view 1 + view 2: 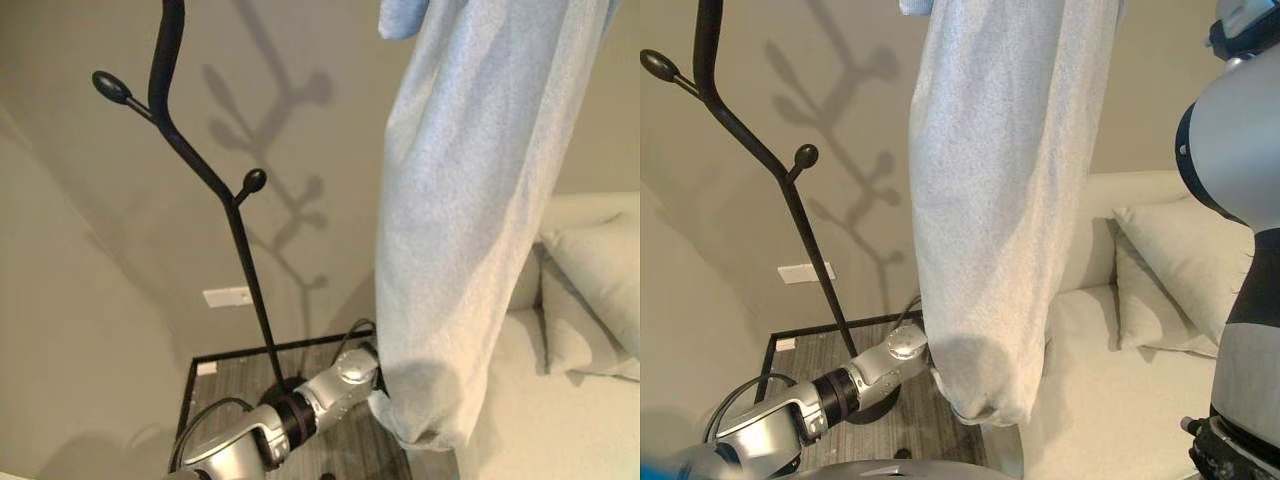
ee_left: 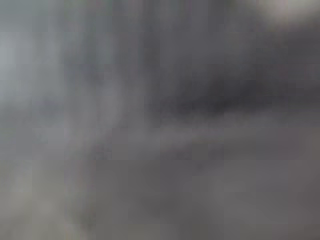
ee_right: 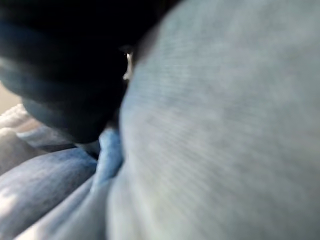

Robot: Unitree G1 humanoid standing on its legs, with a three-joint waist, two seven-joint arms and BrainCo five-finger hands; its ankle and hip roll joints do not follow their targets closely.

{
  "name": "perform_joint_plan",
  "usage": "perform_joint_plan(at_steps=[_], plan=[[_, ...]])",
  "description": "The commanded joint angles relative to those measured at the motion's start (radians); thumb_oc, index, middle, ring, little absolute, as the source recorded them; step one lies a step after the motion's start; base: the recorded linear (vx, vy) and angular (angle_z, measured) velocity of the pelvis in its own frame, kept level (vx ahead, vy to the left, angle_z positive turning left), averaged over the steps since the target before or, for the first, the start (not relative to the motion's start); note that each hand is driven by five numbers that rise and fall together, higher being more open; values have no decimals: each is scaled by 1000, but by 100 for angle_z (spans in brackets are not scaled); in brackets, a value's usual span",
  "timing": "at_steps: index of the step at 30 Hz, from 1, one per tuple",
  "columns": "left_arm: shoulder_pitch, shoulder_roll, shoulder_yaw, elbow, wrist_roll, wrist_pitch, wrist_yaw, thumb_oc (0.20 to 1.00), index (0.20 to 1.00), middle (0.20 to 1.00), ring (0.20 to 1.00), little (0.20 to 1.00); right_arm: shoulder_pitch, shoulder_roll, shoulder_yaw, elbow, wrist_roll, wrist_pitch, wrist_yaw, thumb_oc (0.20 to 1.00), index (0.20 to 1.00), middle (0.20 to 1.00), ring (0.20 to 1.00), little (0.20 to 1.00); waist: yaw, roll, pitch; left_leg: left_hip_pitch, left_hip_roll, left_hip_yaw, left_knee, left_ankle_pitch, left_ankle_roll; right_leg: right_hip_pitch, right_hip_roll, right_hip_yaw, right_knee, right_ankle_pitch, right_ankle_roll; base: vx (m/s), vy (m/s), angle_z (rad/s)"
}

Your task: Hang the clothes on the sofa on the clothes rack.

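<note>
A long light blue-grey garment (image 1: 470, 200) hangs down from above the view, its lower end bunched near the sofa's edge. The black clothes rack (image 1: 240, 250) stands to its left, with knobbed pegs bare and apart from the cloth. My left arm (image 1: 330, 390) reaches from the lower left to the garment's bottom end, where the hand is hidden in the cloth. My right arm (image 1: 1230, 150) rises at the right. In the right wrist view the right hand's dark cover (image 3: 65, 65) lies tight against the blue cloth (image 3: 215, 140); its fingers are hidden.
A pale sofa (image 1: 520, 440) with cushions (image 1: 600, 270) lies to the right, behind the garment. The rack's base stands on a dark wood-patterned mat (image 1: 230, 370) by the beige wall, which carries a white socket plate (image 1: 227, 296).
</note>
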Motion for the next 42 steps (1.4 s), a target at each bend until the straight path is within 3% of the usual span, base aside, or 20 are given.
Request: perform_joint_plan(at_steps=[1,10,13,17,19,22,28,31,34,42], plan=[[-30,-81,94,33,-59,-42,8,200,200,200,200,200,-171,49,47,112,4,5,3,200,200,200,200,200,13,-33,-34,-69,98,-26,-38,24,-105,-1,-35,18,-29,96,20,0,0,0],[33,-55,163,1,-207,-31,3,200,200,200,200,200,-151,49,41,123,-29,28,13,200,200,200,200,200,32,-30,-30,-69,93,-34,-38,26,-99,3,-37,14,-33,100,20,0,0,0],[100,0,217,-87,-259,-40,9,200,200,200,200,200,-117,36,25,98,-40,29,9,200,200,200,200,200,51,-25,-28,-65,91,-36,-38,29,-95,8,-38,10,-31,99,19,0,0,0],[334,214,437,-382,-341,-79,30,200,200,200,200,200,-26,-88,5,-58,-60,19,-6,200,200,200,200,200,84,4,-16,-63,90,-44,-38,40,-91,0,-33,-3,-6,90,17,-47,-42,7],[432,273,530,-461,-344,-85,40,200,200,200,200,200,4,-141,-25,-151,-57,7,-24,200,200,200,200,200,87,12,-15,-62,93,-47,-38,44,-90,-3,-29,-8,9,80,13,-36,-41,18],[575,311,721,-538,-305,-115,72,200,200,200,200,200,58,-234,-102,-363,-53,-39,-63,200,200,200,200,200,96,30,1,-61,108,-58,-38,66,-101,-15,-2,-18,37,59,-9,-97,-118,24],[630,311,867,-622,-210,-158,121,200,200,200,200,200,106,-272,-174,-461,-35,-81,-85,200,200,200,200,200,104,38,58,-97,131,-84,-38,84,-127,-37,40,-43,44,62,-28,-183,-120,14],[618,295,898,-638,-169,-176,147,200,200,200,200,200,141,-280,-218,-524,-38,-95,-85,200,200,200,200,200,100,34,91,-105,130,-42,-38,65,-110,-60,39,-55,69,62,-31,-151,-53,10],[639,287,938,-661,-125,-181,160,200,200,200,200,200,194,-263,-246,-563,-56,-90,-62,200,200,200,200,200,99,35,77,-58,129,-18,-38,42,-88,-70,34,-63,70,70,-30,-60,-12,5],[596,325,1097,-682,137,-225,325,200,200,200,200,200,251,-300,-294,-620,-98,-102,-65,200,200,200,200,200,94,19,35,13,129,-20,-38,43,-90,-66,20,-99,14,96,-39,11,7,21]])
